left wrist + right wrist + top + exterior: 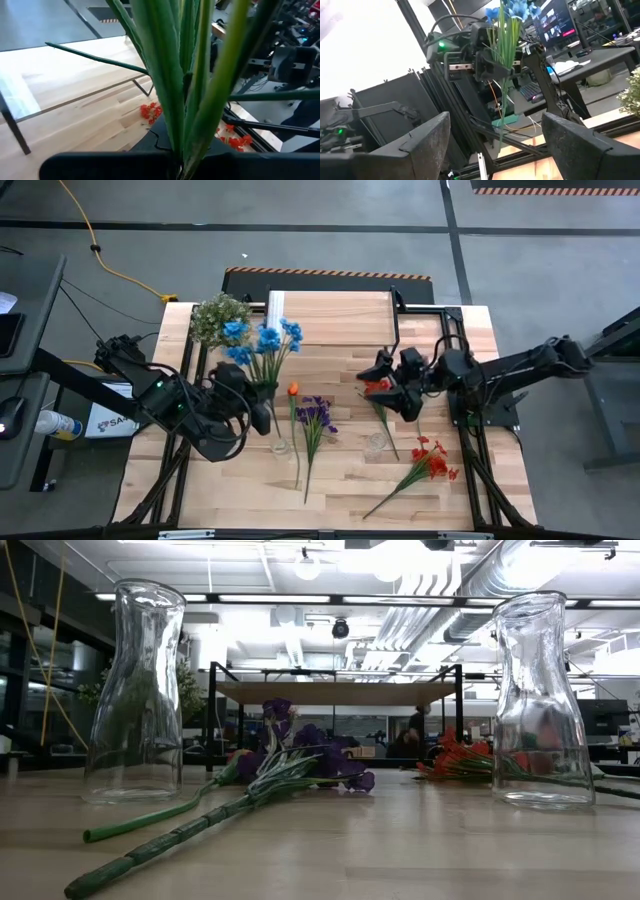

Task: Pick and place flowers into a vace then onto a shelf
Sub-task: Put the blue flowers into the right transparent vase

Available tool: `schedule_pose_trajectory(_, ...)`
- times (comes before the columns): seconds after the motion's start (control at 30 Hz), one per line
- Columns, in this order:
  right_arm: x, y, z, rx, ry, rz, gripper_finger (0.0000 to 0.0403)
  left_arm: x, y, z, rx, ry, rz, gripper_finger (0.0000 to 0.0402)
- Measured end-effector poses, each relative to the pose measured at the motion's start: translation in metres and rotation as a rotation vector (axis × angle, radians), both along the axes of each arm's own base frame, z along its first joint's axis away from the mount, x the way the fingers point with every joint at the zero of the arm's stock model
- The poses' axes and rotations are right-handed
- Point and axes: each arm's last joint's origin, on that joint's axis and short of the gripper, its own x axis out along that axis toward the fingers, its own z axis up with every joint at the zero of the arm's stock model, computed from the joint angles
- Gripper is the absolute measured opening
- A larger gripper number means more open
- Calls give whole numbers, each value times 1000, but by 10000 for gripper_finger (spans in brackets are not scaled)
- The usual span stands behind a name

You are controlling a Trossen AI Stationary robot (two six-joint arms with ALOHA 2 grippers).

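Observation:
My left gripper (262, 402) is shut on a bunch of blue flowers (265, 340), which it holds up over the table's left middle. My right gripper (392, 387) stands open above a red flower (377, 386) that lies on the table; it faces the left gripper (487, 67). An orange tulip (293, 389), purple flowers (318, 415) and red flowers (432, 462) lie flat on the table. Two clear glass vases (135, 690) (540, 700) stand upright and hold nothing. The shelf (330, 305) stands at the far edge. My left gripper pinches the blue flowers' green stems and leaves (186, 145) together between its two fingers, about midway along the bunch (504, 62). The fingers lie across the stems. The bunch is lifted clear, blooms (512, 10) up and leaning toward the far edge, stem ends (501, 132) hanging below.
A bushy pale-green potted plant (218, 315) stands at the far left, beside the shelf. Black frame rails (185, 380) run along both table sides. There is bare wood near the front left edge (200, 490).

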Motion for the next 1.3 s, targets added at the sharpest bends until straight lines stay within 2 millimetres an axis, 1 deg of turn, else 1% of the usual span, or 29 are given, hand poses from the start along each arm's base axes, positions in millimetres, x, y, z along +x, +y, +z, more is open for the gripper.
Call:
schedule_pose_trajectory(0.17,6,7,-2,8,-30,15,303,4,-3,4,16,-25,-20,39)
schedule_pose_trajectory(0.27,12,12,0,-3,-10,9,303,9,-5,6,33,-41,-27,39)
schedule_pose_trajectory(0.5,41,29,27,-109,59,36,303,38,-1,1,60,-15,-53,39)
schedule_pose_trajectory(0.6,54,35,40,-162,115,41,303,43,0,0,69,-3,-71,39)
schedule_pose_trajectory(0.7,65,38,49,-195,175,43,303,45,1,3,82,-18,-75,39)
schedule_pose_trajectory(0.83,80,41,55,-228,209,39,303,48,-1,9,111,-43,-93,39)
schedule_pose_trajectory(1.03,97,46,55,-252,228,46,303,49,-1,11,133,-48,-100,39)
schedule_pose_trajectory(1.17,101,47,54,-253,225,44,303,49,-1,11,137,-48,-95,39)
schedule_pose_trajectory(1.3,101,45,55,-263,225,-6,303,49,-1,12,136,-56,-92,39)
